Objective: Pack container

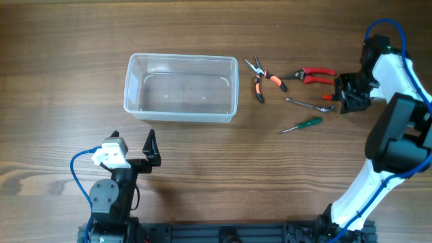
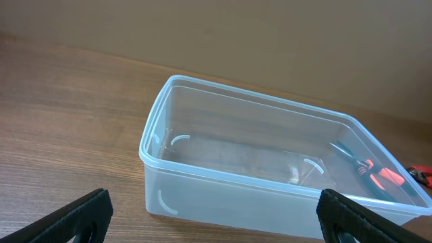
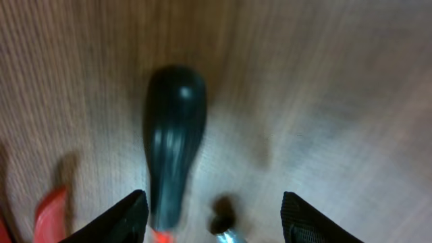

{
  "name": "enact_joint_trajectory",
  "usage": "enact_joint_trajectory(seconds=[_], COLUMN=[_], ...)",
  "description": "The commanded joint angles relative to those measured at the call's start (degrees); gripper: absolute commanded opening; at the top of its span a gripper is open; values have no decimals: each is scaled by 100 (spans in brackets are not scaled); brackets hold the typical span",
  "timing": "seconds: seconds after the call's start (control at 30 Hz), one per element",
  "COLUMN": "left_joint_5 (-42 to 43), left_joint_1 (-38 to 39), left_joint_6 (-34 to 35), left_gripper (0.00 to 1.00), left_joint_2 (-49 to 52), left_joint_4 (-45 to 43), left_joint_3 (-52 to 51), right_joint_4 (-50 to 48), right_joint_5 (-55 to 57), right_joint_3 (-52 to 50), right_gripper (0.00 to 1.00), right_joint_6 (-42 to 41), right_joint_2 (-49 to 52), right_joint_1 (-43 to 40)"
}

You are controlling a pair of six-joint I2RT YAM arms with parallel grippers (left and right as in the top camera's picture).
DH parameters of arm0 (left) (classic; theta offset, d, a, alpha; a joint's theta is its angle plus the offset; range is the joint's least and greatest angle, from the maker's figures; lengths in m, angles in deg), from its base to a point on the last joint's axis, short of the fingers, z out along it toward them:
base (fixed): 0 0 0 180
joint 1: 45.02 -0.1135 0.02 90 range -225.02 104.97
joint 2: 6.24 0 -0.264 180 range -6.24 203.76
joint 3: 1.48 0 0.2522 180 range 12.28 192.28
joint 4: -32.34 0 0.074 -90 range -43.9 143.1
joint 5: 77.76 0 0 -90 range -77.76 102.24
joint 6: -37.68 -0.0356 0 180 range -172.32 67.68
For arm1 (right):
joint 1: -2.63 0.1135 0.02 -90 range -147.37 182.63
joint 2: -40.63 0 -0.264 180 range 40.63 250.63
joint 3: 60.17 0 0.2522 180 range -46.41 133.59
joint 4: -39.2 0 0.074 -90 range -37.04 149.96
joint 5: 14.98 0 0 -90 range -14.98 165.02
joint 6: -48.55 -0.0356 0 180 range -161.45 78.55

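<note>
Seen from overhead, the clear container (image 1: 182,59) sits mouth up on the wooden table (image 1: 67,40), left of centre. Its long axis runs nine to three o'clock. Pliers (image 1: 260,74) lie off its three o'clock end. The left tool (image 1: 133,140), at the container's seven o'clock, is spread wide and empty. The right tool (image 1: 351,94) is spread apart, with a black handle (image 3: 174,128) between its fingers.

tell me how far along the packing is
Nothing done: the container is empty. In hand: nothing, but the right end effector hangs open over a black handle. Still to pack: orange pliers, red cutters, wrench, green screwdriver, all on the table. The left end effector is open, idle.
</note>
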Motion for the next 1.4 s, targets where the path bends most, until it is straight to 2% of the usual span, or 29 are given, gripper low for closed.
enact_joint_trajectory(seconds=[0.0, 0.13, 0.33, 0.43, 0.7, 0.83, 0.93, 1.1, 1.2, 1.27, 1.37], left_joint_5=[-15, -15, -15, -15, -15, -15, -15, -15, -15, -15, -15], left_joint_1=[-33, -33, -33, -33, -33, -33, -33, -33, -33, -33, -33], left_joint_6=[50, 50, 50, 50, 50, 50, 50, 50, 50, 50, 50], left_gripper=[100, 100, 100, 100, 100, 100, 100, 100, 100, 100, 100], left_joint_2=[-9, -9, -9, -9, -9, -9, -9, -9, -9, -9, -9], left_joint_4=[4, 4, 4, 4, 4, 4, 4, 4, 4, 4, 4], left_joint_3=[-24, -24, -24, -24, -24, -24, -24, -24, -24, -24, -24], right_joint_4=[-181, -214, -173, -247, -796, -1257, -1718, -2015, -1873, -1762, -1707], right_joint_5=[-297, -245, -267, -332, -540, -1226, -1956, -2367, -2328, -2050, -1335], right_joint_3=[9, 9, 13, 57, 531, 691, 693, 693, 678, 658, 654], right_gripper=[61, 53, 24, 11, 10, 10, 5, 4, 4, 4, 4], right_joint_6=[109, 138, 186, 822, 2817, 3600, 4168, 5547, 7020, 7967, 8959], right_joint_2=[208, 229, 227, 157, -767, -1561, -2116, -2505, -2402, -2273, -1943], right_joint_1=[22, 15, 17, 15, 170, 490, 892, 2295, 3274, 3825, 4476])
